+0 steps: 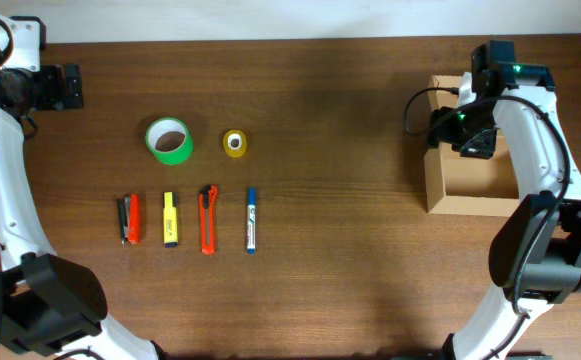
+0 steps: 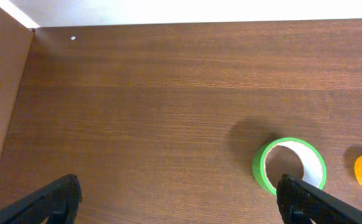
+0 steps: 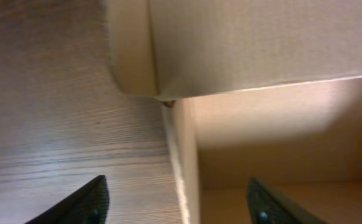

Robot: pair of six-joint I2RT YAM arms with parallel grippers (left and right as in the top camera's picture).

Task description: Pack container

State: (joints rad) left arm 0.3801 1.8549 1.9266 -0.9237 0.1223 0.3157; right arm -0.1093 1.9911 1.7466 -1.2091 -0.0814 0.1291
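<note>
Clearly nothing is packed yet

Both pairs of fingers stand apart and hold nothing. The right fingers (image 3: 87, 199) hover at the left wall of the container (image 1: 470, 205), just beside its raised flap; whether they touch the cardboard, I cannot tell. The left fingers (image 2: 50, 202) hang over bare wood at the far left, with the green tape roll (image 1: 169, 141) near them.

The container stands on the right side of the tabletop (image 1: 330, 270), toward the far edge. Its lid is open, and the part of the inside that shows looks empty. So I judge the task to be at its beginning: all six things are left to go in. They lie on the left half, well apart from the container. The green roll and a small yellow tape roll (image 1: 234, 143) make the far row. Nearer lie a red and black pen-like thing (image 1: 129, 219), a yellow highlighter (image 1: 169, 219), an orange cutter (image 1: 208, 219) and a blue and white marker (image 1: 251, 219).

The tabletop is dark brown wood with a fine grain. Beyond its far edge only a pale strip of wall shows.
</note>
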